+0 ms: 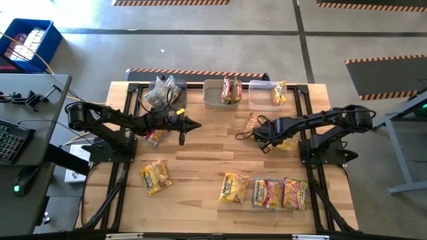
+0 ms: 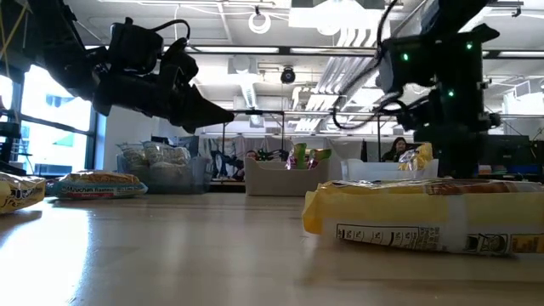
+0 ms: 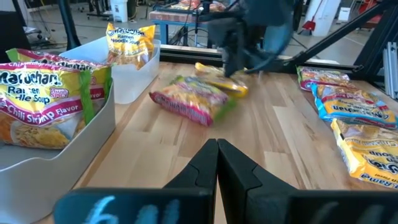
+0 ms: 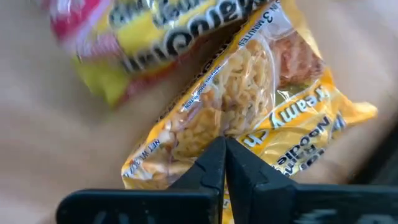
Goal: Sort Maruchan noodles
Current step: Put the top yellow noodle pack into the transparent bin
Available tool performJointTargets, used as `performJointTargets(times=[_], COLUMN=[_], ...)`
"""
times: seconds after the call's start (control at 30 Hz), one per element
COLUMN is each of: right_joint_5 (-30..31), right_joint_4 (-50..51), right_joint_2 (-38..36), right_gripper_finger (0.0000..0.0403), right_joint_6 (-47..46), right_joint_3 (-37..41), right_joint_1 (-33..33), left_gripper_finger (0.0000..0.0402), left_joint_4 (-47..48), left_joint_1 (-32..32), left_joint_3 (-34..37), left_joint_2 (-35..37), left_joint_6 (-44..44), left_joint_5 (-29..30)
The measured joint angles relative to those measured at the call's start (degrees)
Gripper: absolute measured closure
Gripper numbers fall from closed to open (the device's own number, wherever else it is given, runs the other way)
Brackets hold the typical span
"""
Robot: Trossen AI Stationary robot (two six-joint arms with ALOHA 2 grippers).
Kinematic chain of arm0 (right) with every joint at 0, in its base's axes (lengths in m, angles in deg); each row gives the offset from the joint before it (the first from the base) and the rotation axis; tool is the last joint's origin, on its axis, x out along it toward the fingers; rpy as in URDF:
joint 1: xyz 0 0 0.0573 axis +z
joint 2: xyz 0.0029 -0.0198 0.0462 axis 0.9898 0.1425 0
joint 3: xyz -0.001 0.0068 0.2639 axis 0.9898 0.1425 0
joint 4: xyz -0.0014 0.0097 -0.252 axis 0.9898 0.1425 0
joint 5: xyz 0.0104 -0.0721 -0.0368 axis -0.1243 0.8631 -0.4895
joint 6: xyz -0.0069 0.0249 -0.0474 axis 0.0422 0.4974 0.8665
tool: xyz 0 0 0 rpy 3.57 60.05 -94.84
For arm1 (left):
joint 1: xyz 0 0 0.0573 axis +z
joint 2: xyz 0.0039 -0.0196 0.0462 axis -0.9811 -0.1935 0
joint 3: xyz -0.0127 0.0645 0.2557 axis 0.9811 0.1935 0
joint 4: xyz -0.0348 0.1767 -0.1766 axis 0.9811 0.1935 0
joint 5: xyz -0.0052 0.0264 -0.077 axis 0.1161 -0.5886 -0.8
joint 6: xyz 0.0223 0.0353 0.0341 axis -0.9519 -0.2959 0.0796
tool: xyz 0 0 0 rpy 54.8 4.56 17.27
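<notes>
Maruchan noodle packets lie about the wooden table [image 1: 200, 167]. My right gripper [image 4: 219, 149] is shut and points steeply down over a yellow packet [image 4: 267, 118] that lies flat beside a pink-printed one [image 4: 143, 31]. The left wrist view shows both packets, yellow [image 3: 224, 81] and pink [image 3: 193, 99], under that gripper [image 3: 239, 62]. My left gripper [image 1: 195, 125] is shut, holds nothing and hovers nearly level left of the table's middle. Three more packets [image 1: 267, 193] lie in a row near the front edge, and another [image 1: 155, 177] lies at the front left. My right gripper has its shut fingertips [image 4: 214, 155] over the yellow packet's clear middle part [image 4: 217, 124], coming from above. The fingers themselves hide the spot, so I cannot tell whether they touch the packet. The packet lies flat on the table.
Three bins stand along the far edge: a clear one [image 1: 162, 93] with silvery packets, a grey one [image 1: 215, 99] with red-and-green packets, and a clear one [image 1: 261, 99] with a yellow packet. One packet [image 1: 155, 137] lies under my left arm. Bare wood shows in the middle.
</notes>
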Motion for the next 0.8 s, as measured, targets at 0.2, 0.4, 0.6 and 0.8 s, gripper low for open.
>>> performJointTargets(times=[0.2,0.4,0.6,0.8], right_joint_5=[-5.8,-9.8,-9.7,-10.0], right_joint_4=[-12.2,-20.7,-24.1,-9.0], right_joint_2=[0.1,0.3,0.3,0.2], right_gripper_finger=[0.0402,0.0402,0.0402,0.0381], right_joint_6=[9.7,14.8,15.5,11.2], right_joint_3=[-1.4,-1.3,-1.8,-9.9], right_joint_1=[4.3,6.0,6.9,7.1], left_gripper_finger=[0.0401,0.0401,0.0401,0.0401], left_joint_4=[0.0,0.1,0.6,0.7], left_joint_1=[0.0,0.0,0.0,0.0], left_joint_3=[0.0,0.0,0.0,0.0], left_joint_2=[0.0,0.0,0.0,0.0], left_joint_6=[-0.5,-0.4,-0.2,-0.1], left_joint_5=[0.1,0.2,0.2,0.2])
